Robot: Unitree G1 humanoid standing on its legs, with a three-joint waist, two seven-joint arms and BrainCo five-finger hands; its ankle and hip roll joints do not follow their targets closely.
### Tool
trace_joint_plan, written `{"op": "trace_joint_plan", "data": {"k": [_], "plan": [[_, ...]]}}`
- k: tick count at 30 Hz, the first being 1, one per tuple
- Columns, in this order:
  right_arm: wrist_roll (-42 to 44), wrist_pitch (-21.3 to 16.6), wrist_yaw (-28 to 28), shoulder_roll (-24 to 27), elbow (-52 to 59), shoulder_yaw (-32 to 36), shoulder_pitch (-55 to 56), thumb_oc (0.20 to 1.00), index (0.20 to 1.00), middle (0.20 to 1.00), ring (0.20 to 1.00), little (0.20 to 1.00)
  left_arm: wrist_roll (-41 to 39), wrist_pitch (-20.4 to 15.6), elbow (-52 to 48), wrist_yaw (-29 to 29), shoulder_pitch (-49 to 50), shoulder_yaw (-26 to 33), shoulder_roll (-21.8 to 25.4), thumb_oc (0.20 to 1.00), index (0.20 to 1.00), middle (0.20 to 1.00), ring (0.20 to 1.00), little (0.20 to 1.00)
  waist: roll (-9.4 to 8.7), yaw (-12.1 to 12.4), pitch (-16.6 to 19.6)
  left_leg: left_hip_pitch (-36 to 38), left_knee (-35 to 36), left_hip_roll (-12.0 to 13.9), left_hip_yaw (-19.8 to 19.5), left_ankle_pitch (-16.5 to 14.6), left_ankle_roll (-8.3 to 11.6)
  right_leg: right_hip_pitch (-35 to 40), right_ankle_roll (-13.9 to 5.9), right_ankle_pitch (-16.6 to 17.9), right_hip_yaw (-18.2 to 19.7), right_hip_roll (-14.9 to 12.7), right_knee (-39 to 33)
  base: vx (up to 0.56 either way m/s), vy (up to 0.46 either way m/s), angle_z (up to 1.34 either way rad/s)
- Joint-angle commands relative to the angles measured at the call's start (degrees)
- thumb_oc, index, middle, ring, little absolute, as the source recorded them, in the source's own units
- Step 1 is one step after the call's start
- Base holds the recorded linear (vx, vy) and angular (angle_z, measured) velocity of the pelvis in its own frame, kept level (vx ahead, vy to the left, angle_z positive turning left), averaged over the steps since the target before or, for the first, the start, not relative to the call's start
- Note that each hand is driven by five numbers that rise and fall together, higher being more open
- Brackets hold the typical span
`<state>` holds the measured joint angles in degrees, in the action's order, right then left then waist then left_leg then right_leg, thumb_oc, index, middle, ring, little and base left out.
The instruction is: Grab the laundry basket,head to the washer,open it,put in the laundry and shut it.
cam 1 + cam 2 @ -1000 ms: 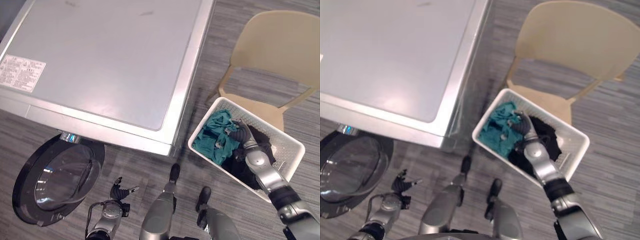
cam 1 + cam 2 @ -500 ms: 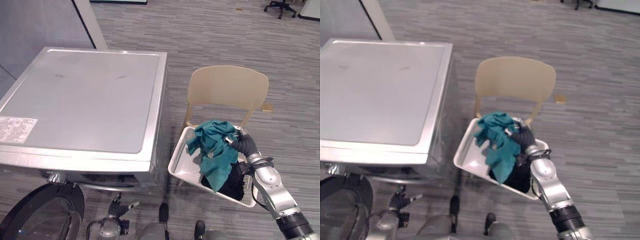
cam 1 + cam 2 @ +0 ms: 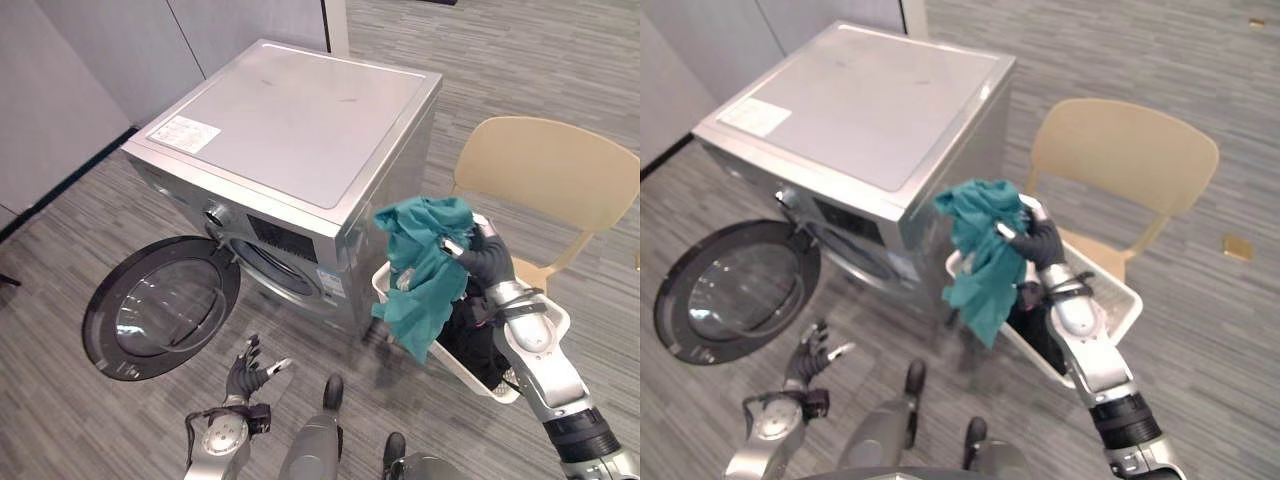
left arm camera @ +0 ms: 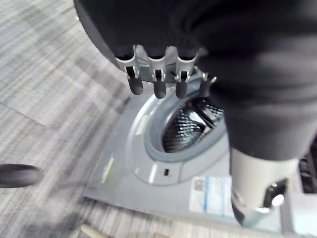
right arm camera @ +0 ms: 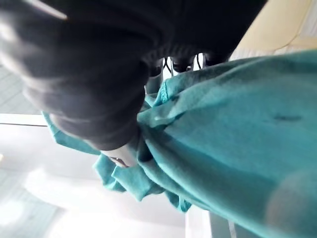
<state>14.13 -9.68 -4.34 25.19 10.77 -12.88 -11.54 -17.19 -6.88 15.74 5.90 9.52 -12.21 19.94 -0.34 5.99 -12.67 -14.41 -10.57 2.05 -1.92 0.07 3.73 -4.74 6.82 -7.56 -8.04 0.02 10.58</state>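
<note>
CHANGE: right hand (image 3: 483, 262) is gripping the teal garment (image 3: 422, 270) and lifting it clear above the white laundry basket (image 3: 548, 322), up from among the dark clothes a second ago | MEANING: loading is beginning, washer door (image 3: 160, 305) standing open | VIEWS: left wrist view is showing the drum (image 4: 190, 126); left hand (image 3: 246, 377) is moving fast, fingers spread, empty.

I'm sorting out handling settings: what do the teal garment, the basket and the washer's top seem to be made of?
The teal garment, pinched in the right robot hand, looks like soft matte woven cloth: it hangs in loose folds. The basket looks like white rigid plastic, with thin perforated walls. The washer's top looks like grey painted or brushed metal, flat with a dull sheen; which of the two, I can't tell.
</note>
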Motion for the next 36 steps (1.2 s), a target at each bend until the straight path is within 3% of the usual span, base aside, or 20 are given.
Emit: {"op": "trace_joint_plan", "data": {"k": [1, 3, 7, 16, 17, 18, 19, 20, 21, 28, 30, 36], "plan": [[3.24, -5.12, 1.37, -1.35, 5.69, 0.07, -4.98, 0.2, 0.2, 0.2, 0.2, 0.2, 4.64, -4.22, -5.17, -0.7, -6.63, -2.96, 3.7, 1.0, 1.0, 1.0, 1.0, 1.0, -2.42, -2.45, 2.37, 6.16, -0.08, -1.2, 1.95, -4.38, -0.32, 5.2, -9.13, -2.21, 2.59, -2.09, -5.86, -0.07, 0.054, 0.46], [4.12, -5.41, 1.73, -3.63, 7.48, -2.86, -7.52, 0.2, 0.2, 0.2, 0.2, 0.2, 7.55, -4.75, -8.25, -0.06, -10.42, -7.76, 3.62, 1.0, 1.0, 1.0, 1.0, 1.0, -1.42, -4.64, 4.91, 10.47, 5.73, 0.14, 4.11, -2.85, -0.48, 5.17, -9.53, -2.02, 0.86, -1.32, -6.72, 0.02, 0.091, 0.35], [5.44, -5.41, 1.4, -5.97, 7.99, -7.54, -11.09, 0.2, 0.2, 0.2, 0.2, 0.2, 9.49, -4.76, -8.87, 0.78, -15.48, -14.14, 2.22, 1.0, 1.0, 1.0, 1.0, 1.0, -1.44, -5.86, 7.3, 14.04, 12.87, -0.76, 3.36, -1.54, -0.6, 6.7, -10.02, -1.41, 0.21, -1.11, -7.52, 0.05, 0.094, 0.36], [11.13, -5.37, 1.14, -10.42, 7.52, -14.98, -15.33, 0.2, 0.2, 0.2, 0.2, 0.2, 12.27, -3.78, -3.6, 6.28, -26.79, -21.33, -2.61, 1.0, 1.0, 1.0, 1.0, 1.0, -2.18, -6.57, 9.01, 16.73, 15.57, -0.69, 4.18, -1.11, -1.02, 8.38, -10.43, -1.23, 1.39, -1.24, -7.73, 0.02, 0.04, -0.1], [11.98, -5.18, 1.37, -10.69, 7.43, -15.69, -15.08, 0.2, 0.2, 0.2, 0.2, 0.2, 13.0, -3.66, -2.97, 7.01, -27.9, -21.63, -2.81, 0.25, 0.25, 0.25, 0.25, 0.25, -2.23, -6.71, 9.21, 16.94, 15.57, -0.71, 4.25, -1.22, -1.13, 8.47, -10.48, -1.16, 1.54, -1.27, -7.69, 0.0, 0.0, 0.0], [12.76, -5.1, 1.75, -10.01, 7.44, -16.11, -13.53, 0.2, 0.2, 0.2, 0.2, 0.2, 13.16, -3.92, -2.83, 8.12, -28.61, -21.2, -2.7, 0.2, 0.2, 0.2, 0.2, 0.2, -2.18, -6.93, 9.32, 17.38, 15.57, -0.66, 4.52, -1.37, -1.37, 8.73, -10.55, -1.03, 1.99, -1.32, -7.69, 0.04, 0.007, -0.06], [12.92, -4.91, 1.98, -9.61, 7.3, -16.12, -12.85, 0.31, 0.31, 0.31, 0.31, 0.31, 13.0, -3.95, -3.1, 8.25, -28.29, -20.69, -2.37, 0.2, 0.2, 0.2, 0.2, 0.2, -2.18, -6.96, 9.41, 17.52, 15.57, -0.63, 4.67, -1.43, -1.42, 8.83, -10.58, -0.99, 2.12, -1.32, -7.73, 0.03, -0.003, -0.08], [12.66, -4.66, 2.1, -8.79, 7.05, -15.92, -12.06, 0.611, 0.611, 0.611, 0.611, 0.611, 12.53, -3.97, -3.64, 8.3, -27.77, -19.81, -1.81, 0.2, 0.2, 0.2, 0.2, 0.2, -2.18, -6.95, 9.49, 17.64, 15.57, -0.59, 4.82, -1.5, -1.47, 8.95, -10.64, -0.98, 2.24, -1.32, -7.83, 0.02, -0.01, -0.13], [12.05, -4.39, 2.09, -7.98, 6.98, -15.56, -11.3, 1.0, 1.0, 1.0, 1.0, 1.0, 11.94, -4.0, -4.04, 8.37, -27.06, -18.97, -1.36, 0.2, 0.2, 0.2, 0.2, 0.2, -2.13, -6.99, 9.52, 17.79, 15.57, -0.5, 4.93, -1.54, -1.49, 9.01, -10.63, -0.96, 2.4, -1.32, -7.85, 0.01, -0.007, -0.16], [5.14, -2.45, 2.61, -1.83, 5.92, -9.87, -2.08, 1.0, 1.0, 1.0, 1.0, 1.0, 9.55, -4.39, -8.13, 6.51, -18.72, -11.74, 2.74, 0.2, 0.2, 0.2, 0.2, 0.2, -1.71, -6.99, 9.83, 18.32, 15.57, -0.42, 5.19, -1.54, -1.52, 9.48, -10.8, -0.91, 2.8, -1.4, -8.22, 0.01, -0.005, -0.07], [-1.7, -1.48, 3.39, 2.78, 3.41, -4.72, 5.24, 1.0, 1.0, 1.0, 1.0, 1.0, 5.8, -4.74, -8.99, 2.81, -11.88, -6.6, 4.17, 0.2, 0.2, 0.2, 0.2, 0.2, -1.52, -6.9, 9.62, 18.23, 15.53, -0.43, 4.95, -1.24, -1.45, 9.65, -10.97, -0.93, 2.5, -1.46, -8.48, 0.01, -0.012, 0.02], [-9.3, 0.53, 4.64, 6.57, -3.94, 1.2, 15.36, 1.0, 1.0, 1.0, 1.0, 1.0, 1.91, -3.45, -4.8, -0.95, -3.81, -0.11, 4.32, 0.2, 0.2, 0.2, 0.2, 0.2, -1.36, -6.66, 9.16, 17.77, 15.23, -0.44, 4.36, -0.89, -1.37, 9.69, -11.17, -0.95, 1.83, -1.58, -8.71, 0.0, -0.01, 0.02]]}}
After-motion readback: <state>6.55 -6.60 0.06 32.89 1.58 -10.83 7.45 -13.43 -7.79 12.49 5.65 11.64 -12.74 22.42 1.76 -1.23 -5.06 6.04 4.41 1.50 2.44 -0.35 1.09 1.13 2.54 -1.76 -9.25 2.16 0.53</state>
